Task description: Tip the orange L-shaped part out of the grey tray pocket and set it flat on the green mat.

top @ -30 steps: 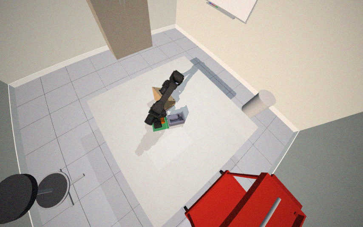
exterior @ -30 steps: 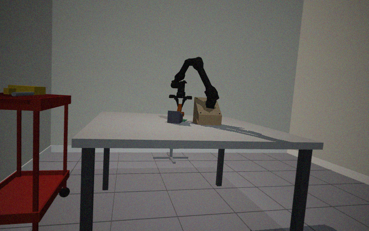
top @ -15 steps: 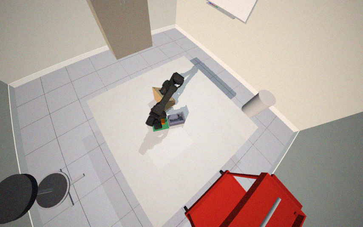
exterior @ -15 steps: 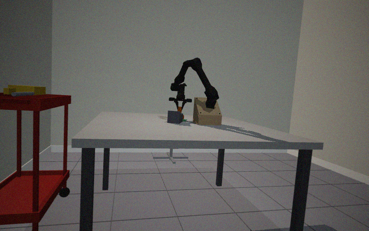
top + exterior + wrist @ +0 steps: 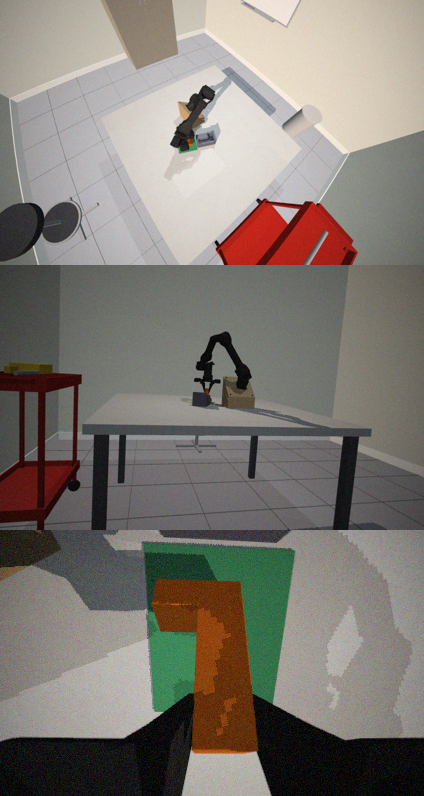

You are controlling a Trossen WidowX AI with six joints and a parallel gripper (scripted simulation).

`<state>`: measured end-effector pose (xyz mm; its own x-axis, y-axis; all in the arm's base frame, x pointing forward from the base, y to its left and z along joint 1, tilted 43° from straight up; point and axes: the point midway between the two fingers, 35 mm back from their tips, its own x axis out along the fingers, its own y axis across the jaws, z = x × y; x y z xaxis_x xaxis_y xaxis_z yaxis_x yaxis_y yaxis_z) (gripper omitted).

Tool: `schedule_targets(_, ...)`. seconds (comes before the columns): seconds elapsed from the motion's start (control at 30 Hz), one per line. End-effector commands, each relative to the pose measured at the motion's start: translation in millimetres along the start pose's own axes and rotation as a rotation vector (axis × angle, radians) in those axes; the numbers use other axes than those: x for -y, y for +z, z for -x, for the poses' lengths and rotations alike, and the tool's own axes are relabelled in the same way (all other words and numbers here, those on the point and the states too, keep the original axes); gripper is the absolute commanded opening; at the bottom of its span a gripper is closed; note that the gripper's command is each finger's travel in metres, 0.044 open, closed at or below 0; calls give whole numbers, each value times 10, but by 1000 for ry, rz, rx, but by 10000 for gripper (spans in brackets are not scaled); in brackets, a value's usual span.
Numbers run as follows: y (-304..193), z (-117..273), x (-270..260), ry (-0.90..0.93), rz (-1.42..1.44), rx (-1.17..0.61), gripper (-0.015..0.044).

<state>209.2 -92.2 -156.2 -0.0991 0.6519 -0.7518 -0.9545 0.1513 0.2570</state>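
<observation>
Orange and L-shaped, a part is gripped at the end of its long leg between the black fingers of a robot arm, its hooked end reaching out beyond them over a green mat. Just beside the fingers and the mat stands the grey tray, its pocket vacant, on a pale tabletop. On the fingers' other side in the exterior view sits a wooden block, bearing the arm. Whether the part touches the mat cannot be told.
</observation>
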Motion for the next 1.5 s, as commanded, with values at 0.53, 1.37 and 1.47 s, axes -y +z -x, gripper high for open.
schedule_targets(0.53, 0, -3, -1, 0, 0, 0, 184)
schedule_targets(1.37, -27, 826, 32, -18, -16, 1, 400)
schedule_targets(1.47, -27, 826, 32, -18, -16, 1, 400)
